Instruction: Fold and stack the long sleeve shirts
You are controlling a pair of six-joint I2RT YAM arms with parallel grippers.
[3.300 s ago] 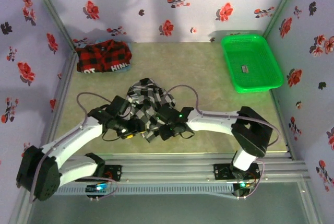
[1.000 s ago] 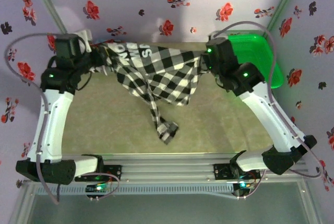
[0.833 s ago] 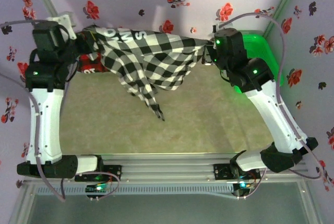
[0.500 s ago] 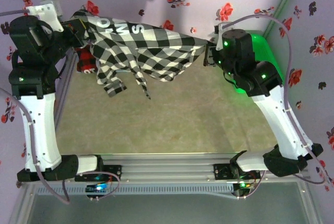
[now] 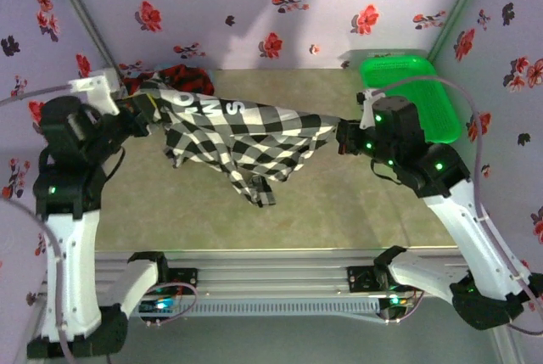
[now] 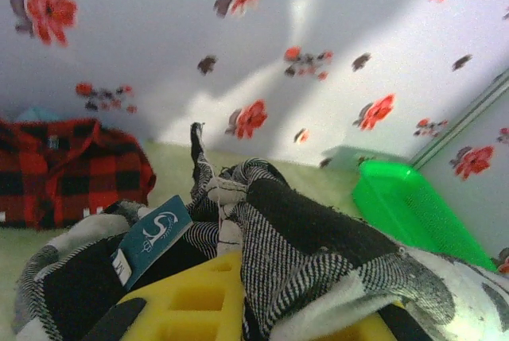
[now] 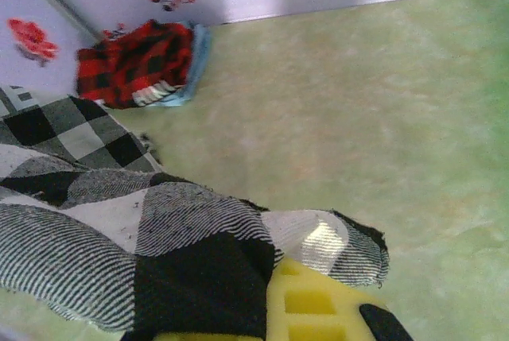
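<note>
Both arms have dropped and drawn back toward their bases since half a second ago, so the black-and-white checked shirt (image 5: 246, 131) now hangs lower and nearer the middle of the table, with the right claw (image 5: 341, 137) clear of the green basket (image 5: 416, 101).

An olive-green table (image 5: 339, 203) sits inside pale lilac walls (image 5: 254, 8) printed with red and dark flowers, and a metal rail (image 5: 280, 275) runs along the near edge.

The left claw (image 5: 146, 109) is clamped on one end of the checked shirt. In the left wrist view the cloth bunches over its yellow fingers (image 6: 191, 309), and a teal label (image 6: 151, 238) pokes out just above them. The right claw is pinched tight on the other end, with checked cloth (image 7: 119, 230) draped over its yellow fingers (image 7: 310, 305). Between the two claws the shirt is stretched out in the air. A black band with white lettering (image 5: 208, 105) lies close to the left claw, and a loose fold hangs down below the line between them. Whether that fold touches the table cannot be told.

The red-and-black plaid shirt (image 5: 182, 74) lies folded against the far wall, just beyond the left claw and well apart from the right one. The basket stands beyond the right claw, on its outer side, against the right wall.
</note>
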